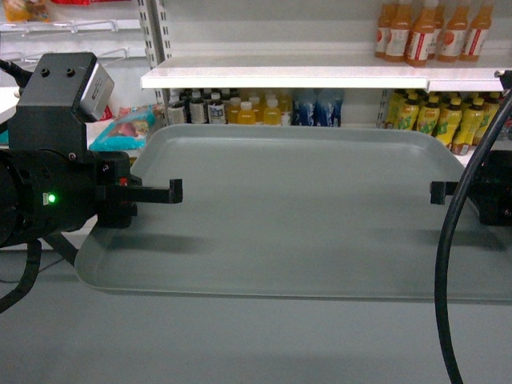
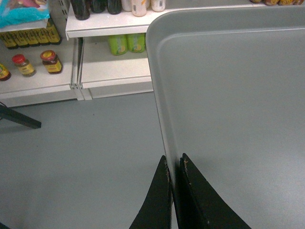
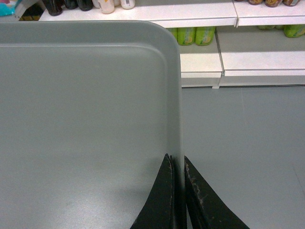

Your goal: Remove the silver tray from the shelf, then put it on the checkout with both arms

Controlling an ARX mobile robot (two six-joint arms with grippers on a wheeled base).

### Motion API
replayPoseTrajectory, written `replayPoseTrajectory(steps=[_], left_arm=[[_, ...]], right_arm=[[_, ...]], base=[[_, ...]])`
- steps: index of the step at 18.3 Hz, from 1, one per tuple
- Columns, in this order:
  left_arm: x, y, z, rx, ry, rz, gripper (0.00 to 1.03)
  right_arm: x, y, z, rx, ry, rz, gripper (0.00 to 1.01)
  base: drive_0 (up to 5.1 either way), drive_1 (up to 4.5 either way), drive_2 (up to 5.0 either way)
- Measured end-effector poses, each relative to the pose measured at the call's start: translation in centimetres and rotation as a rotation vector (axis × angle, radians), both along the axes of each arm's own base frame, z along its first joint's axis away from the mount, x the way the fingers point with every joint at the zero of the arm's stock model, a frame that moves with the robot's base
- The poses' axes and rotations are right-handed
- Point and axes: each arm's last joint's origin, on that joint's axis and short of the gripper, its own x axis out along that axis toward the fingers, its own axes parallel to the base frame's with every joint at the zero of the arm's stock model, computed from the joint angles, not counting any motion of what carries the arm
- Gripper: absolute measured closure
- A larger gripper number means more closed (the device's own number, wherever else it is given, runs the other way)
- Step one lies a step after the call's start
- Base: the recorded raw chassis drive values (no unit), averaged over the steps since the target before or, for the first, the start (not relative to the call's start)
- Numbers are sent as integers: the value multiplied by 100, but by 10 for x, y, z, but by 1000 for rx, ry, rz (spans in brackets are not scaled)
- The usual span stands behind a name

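Note:
The silver tray [image 1: 296, 216] hangs level in the air in front of the white shelf [image 1: 288, 76], held at both short ends. My left gripper [image 1: 178, 192] is shut on its left rim; the left wrist view shows that gripper [image 2: 174, 160] pinching the tray [image 2: 238, 95] edge between both fingers. At the opposite end my right gripper [image 1: 436, 192] is shut on the right rim, and the right wrist view shows it [image 3: 177, 158] clamped on the tray [image 3: 86, 109] edge. The checkout is out of view.
Drink bottles [image 1: 432, 32] fill the shelves behind the tray, and more stand below [image 1: 240, 108]. Jars [image 2: 50, 61] sit on a low shelf at the left. Grey floor [image 2: 86, 157] lies under the tray. A black cable [image 1: 452, 264] hangs at the right.

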Motion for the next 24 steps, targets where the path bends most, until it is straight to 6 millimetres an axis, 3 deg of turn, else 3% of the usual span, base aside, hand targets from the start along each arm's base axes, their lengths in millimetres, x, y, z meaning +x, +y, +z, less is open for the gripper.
replayPoseTrajectory(steps=[24], left_arm=[[0, 0, 1, 1, -2, 0, 100]], right_arm=[[0, 0, 0, -1, 2, 0, 98]], base=[[6, -403, 415]])
